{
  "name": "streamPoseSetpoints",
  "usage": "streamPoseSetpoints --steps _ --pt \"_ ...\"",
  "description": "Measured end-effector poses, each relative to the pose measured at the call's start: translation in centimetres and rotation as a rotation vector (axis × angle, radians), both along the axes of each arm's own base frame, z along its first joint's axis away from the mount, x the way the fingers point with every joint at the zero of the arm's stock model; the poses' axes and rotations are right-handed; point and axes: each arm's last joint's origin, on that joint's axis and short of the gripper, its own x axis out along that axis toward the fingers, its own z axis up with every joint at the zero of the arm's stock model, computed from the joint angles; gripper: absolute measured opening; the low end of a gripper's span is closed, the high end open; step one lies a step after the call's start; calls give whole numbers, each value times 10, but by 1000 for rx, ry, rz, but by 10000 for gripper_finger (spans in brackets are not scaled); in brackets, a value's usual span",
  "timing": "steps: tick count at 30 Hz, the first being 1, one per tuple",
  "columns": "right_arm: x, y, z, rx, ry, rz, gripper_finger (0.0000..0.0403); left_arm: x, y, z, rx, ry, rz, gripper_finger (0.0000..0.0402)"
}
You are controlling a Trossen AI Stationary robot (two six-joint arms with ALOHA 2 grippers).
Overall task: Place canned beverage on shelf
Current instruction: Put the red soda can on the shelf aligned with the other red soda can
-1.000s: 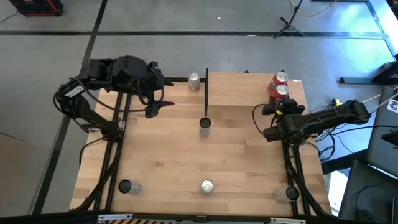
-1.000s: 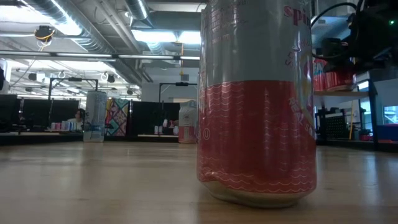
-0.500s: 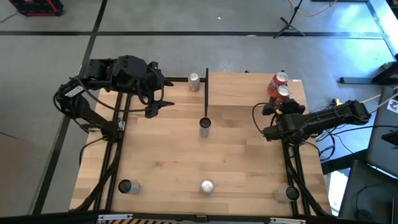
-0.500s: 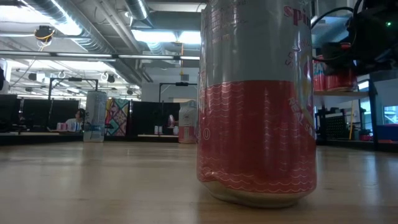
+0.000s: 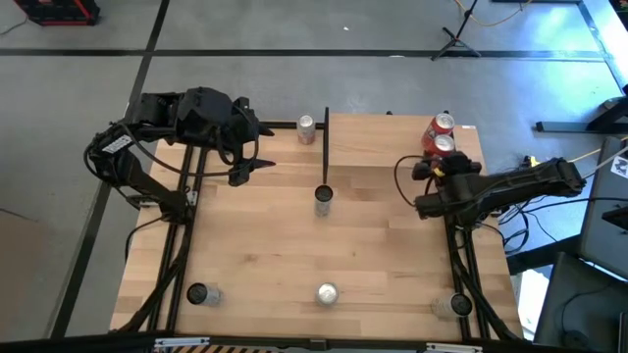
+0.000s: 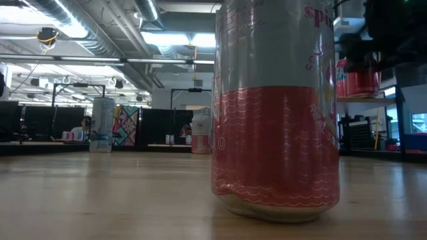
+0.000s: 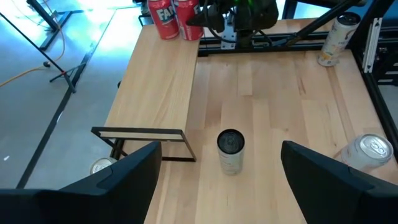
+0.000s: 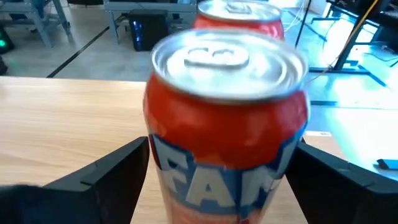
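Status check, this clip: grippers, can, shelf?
Right gripper open around near red can on shelf. Left gripper open, idle, far side. Second red can right behind.

Two round orange-red metal drink cans (image 5: pixel 440 134) with silver tops and white lettering stand on the pale, plain wooden shelf board (image 5: pixel 383 147), which is edged by thin black metal posts (image 5: pixel 326 147). The nearer orange-red can (image 8: pixel 227 118) carries a dark blue band under its white letters. The wider bench (image 5: pixel 294 245) is light wood in a plank pattern. The low view's close can (image 6: pixel 275 107) is grey above and red below, patterned with fine wavy pale lines. Both arms are black.
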Motion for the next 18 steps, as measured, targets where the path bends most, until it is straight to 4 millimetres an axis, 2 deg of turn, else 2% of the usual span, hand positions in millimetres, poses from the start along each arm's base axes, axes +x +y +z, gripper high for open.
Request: streamPoseSetpoints --steps 7,15,18 --pt "1 -5 6 1 50 -16 346 0 0 0 4 1 -3 319" --pt "-2 -17 6 9 122 -95 304 0 0 0 11 3 -9 319" --pt "-2 -18 6 8 134 -92 301 0 0 0 11 3 -9 319"
